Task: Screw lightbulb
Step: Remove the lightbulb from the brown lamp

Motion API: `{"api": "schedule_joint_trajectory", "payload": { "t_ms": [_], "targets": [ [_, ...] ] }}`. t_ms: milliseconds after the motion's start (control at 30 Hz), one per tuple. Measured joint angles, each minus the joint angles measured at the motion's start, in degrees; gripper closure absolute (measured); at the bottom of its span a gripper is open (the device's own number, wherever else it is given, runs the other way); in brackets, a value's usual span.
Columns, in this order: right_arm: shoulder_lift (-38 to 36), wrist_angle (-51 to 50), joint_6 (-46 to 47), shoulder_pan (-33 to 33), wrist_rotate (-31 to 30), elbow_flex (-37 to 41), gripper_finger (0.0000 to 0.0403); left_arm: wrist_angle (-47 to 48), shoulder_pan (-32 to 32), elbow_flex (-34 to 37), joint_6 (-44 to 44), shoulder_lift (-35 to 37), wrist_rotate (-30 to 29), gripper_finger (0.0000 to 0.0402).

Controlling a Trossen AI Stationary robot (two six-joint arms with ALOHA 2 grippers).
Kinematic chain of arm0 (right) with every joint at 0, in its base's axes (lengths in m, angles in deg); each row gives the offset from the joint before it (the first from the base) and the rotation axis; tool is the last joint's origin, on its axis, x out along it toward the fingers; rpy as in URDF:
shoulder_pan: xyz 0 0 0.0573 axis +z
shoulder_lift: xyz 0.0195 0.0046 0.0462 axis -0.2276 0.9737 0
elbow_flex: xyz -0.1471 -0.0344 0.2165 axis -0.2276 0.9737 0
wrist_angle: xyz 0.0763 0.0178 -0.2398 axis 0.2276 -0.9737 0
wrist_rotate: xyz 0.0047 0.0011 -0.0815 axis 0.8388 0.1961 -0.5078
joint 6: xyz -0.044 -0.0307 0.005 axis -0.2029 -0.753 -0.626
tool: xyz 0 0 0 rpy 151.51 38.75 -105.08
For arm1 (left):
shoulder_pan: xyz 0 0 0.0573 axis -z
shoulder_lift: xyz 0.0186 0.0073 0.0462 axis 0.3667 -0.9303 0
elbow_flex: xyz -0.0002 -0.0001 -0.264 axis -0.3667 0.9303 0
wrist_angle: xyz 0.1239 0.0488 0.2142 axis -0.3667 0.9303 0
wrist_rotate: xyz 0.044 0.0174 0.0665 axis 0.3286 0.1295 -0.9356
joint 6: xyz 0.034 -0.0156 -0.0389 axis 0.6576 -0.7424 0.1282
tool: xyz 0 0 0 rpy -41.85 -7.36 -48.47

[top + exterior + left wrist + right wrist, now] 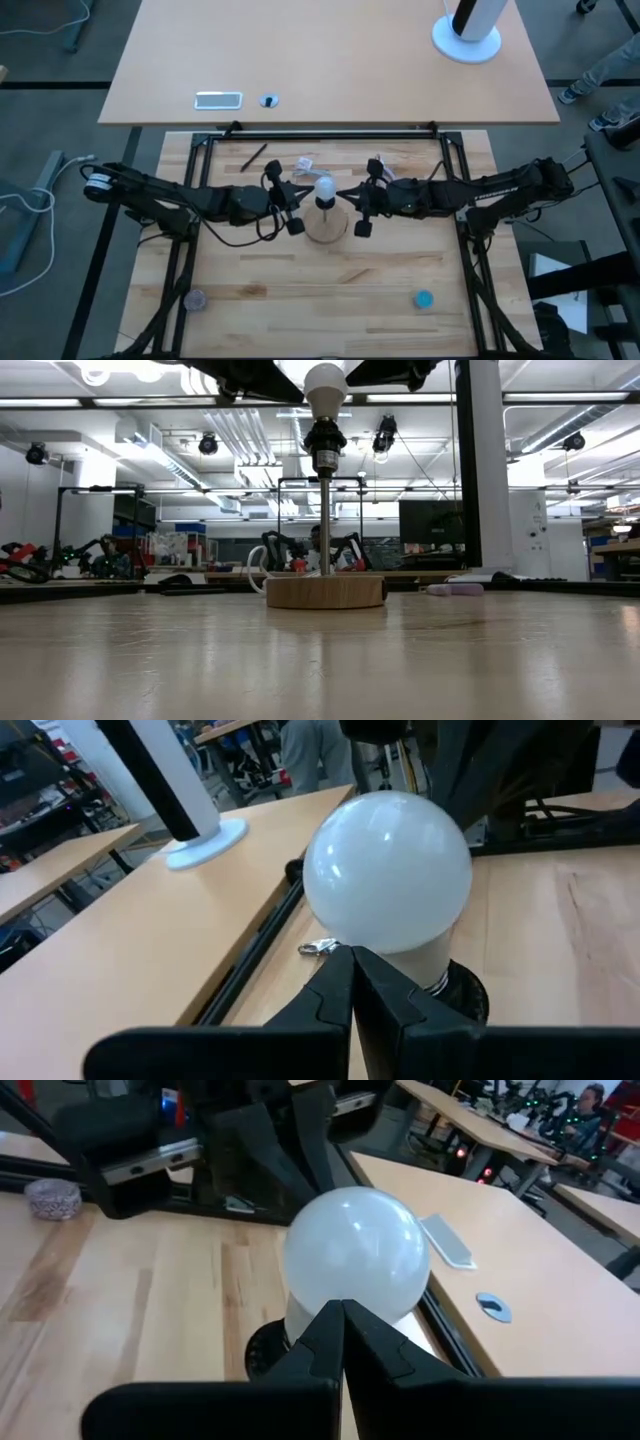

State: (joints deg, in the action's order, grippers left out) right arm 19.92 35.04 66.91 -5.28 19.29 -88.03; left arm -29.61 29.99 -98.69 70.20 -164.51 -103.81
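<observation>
The white frosted lightbulb (323, 188) stands upright with its base in a black socket (324, 440). The socket sits on a thin rod that rises from a round wooden disc (326, 224) in the middle of the table. My left gripper (303, 194) is shut, and its tip is level at the bulb's left side. My right gripper (345, 195) is shut, and its tip is level at the bulb's right side. In the left wrist view the bulb (388, 870) fills the middle. It does the same in the right wrist view (356, 1252). My left gripper's shut fingertips (350, 960) point level at the bulb's neck (425, 960), just above the socket, from the table's left. I cannot tell whether they touch it. My right gripper's shut fingertips (340, 1315) point level at the bulb's lower half (300, 1315) from the table's right. I cannot tell whether they touch it.
A crumpled clear wrapper (305, 163) and a black pen (252, 156) lie behind the disc. A grey cap (195, 299) and a blue cap (423, 298) lie near the front. A black frame rail (320, 133) bounds the far side. Beyond it stands a white stand base (466, 40).
</observation>
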Motion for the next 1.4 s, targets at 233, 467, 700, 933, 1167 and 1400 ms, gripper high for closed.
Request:
{"api": "schedule_joint_trajectory", "payload": {
  "t_ms": [233, 467, 700, 933, 1167, 1400],
  "targets": [
    [-0.1, -1.1, 0.1, 0.0, -2.3, 0.0, 0.0403, 0.1, 1.7, 0.0, -0.4, 0.3, 0.9, 0.0401],
    [-0.4, -4.3, 1.3, 0.0, -3.2, 0.0, 0.0403, -0.1, 2.2, 0.0, -0.6, 0.3, 0.8, 0.0401],
    [-0.8, -13.1, 4.9, -0.9, -3.3, 0.1, 0.0403, 0.1, 2.5, -0.3, -4.8, 0.3, -1.7, 0.0401],
    [-1.5, -14.7, 8.6, -2.5, -2.6, 0.2, 0.0403, 2.9, 6.2, -0.4, -6.7, 0.6, -2.8, 0.0401],
    [-1.2, -7.5, 12.6, -2.4, -2.4, 5.2, 0.0403, 8.1, 7.9, -0.1, -7.5, 1.1, -7.7, 0.0401],
    [-0.9, 8.0, 11.9, -2.7, -2.4, 9.5, 0.0403, 8.2, 7.0, 0.5, -7.2, 0.7, -7.9, 0.0401]
  ]
}}
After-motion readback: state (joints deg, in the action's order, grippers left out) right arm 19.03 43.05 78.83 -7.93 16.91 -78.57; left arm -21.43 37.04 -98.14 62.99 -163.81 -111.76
